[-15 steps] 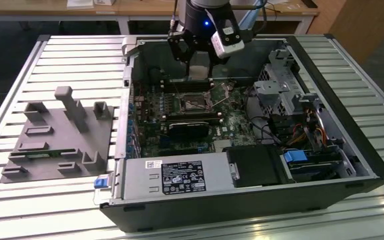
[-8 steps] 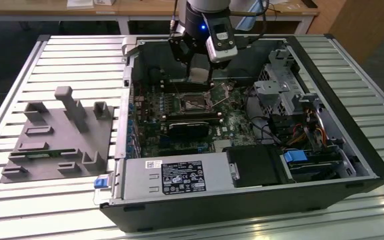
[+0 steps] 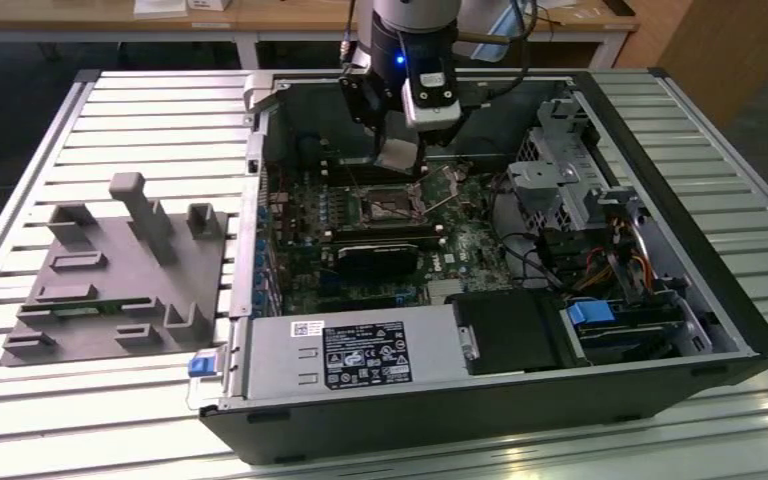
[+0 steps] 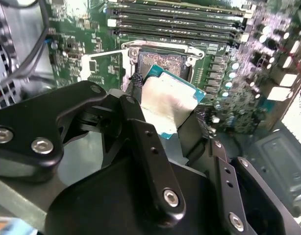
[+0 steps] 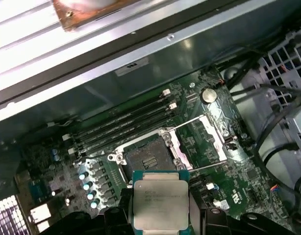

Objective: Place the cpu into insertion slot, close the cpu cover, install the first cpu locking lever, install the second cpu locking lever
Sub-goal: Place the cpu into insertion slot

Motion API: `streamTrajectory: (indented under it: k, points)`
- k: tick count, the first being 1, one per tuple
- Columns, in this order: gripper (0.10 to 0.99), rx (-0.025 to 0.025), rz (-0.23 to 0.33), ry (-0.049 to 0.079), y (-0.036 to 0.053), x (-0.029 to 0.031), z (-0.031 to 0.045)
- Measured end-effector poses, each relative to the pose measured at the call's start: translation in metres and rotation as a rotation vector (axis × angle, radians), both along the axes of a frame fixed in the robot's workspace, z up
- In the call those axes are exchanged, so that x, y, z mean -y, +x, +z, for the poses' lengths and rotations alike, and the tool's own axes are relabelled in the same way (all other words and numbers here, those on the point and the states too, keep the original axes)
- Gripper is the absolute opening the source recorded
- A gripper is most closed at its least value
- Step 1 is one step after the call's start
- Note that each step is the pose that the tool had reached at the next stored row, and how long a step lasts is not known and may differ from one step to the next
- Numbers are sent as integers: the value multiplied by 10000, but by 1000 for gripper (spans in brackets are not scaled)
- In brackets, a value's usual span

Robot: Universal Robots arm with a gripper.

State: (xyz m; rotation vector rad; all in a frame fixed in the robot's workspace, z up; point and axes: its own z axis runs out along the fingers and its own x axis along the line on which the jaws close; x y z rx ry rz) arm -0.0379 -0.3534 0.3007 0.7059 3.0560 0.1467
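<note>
My fingers [image 4: 143, 137] pinch the cpu [image 5: 159, 198] edgewise, insertion slot [image 5: 145, 159] just beyond my tips, cpu cover [image 5: 202, 139] flipped back; best kept level, corners squared.

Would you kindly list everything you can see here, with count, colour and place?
case: one, black, open, on the table
table: one, silvery slats, under the case
holder block: one, grey, on the table, exterior view's left of the case
circuit board: one, green, inside the case
socket: one, dark with silvery rim, on the board, empty
cover: one, silvery, open, beside the socket
memory slots: several, black, alongside the socket
power box: one, silvery, inside the case
chip: one, silvery top, held above the board near the socket
arm: one, grey and black, above the case; jaws shut on the chip
</note>
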Motion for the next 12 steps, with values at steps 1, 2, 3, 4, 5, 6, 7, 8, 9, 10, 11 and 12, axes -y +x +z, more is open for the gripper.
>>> streamTrajectory:
  k: [1, 2, 3, 4, 5, 6, 7, 8, 9, 10, 11, 12]
  points:
    - [537, 0, -180, 0, 0, 0, -6]
    - [537, 0, -360, 0, 0, 0, -12]
    - [537, 0, -539, 0, 0, 0, -17]
    - [537, -1, -721, -1, 0, 0, -22]
    - [537, -1, -899, -1, 0, 0, -27]
    - [537, -1, -1079, 0, 0, 0, -31]
    - [537, -1, -1275, -1, 0, 0, -34]
    - [537, -1, -1455, 0, 0, 0, -37]
    - [537, 0, -1635, 0, 0, 0, -40]
    - [537, 0, -1814, -1, 0, 0, -43]
    - [537, 0, -1995, 0, 0, 0, -46]
    - [537, 0, -2174, 0, 0, 0, -48]
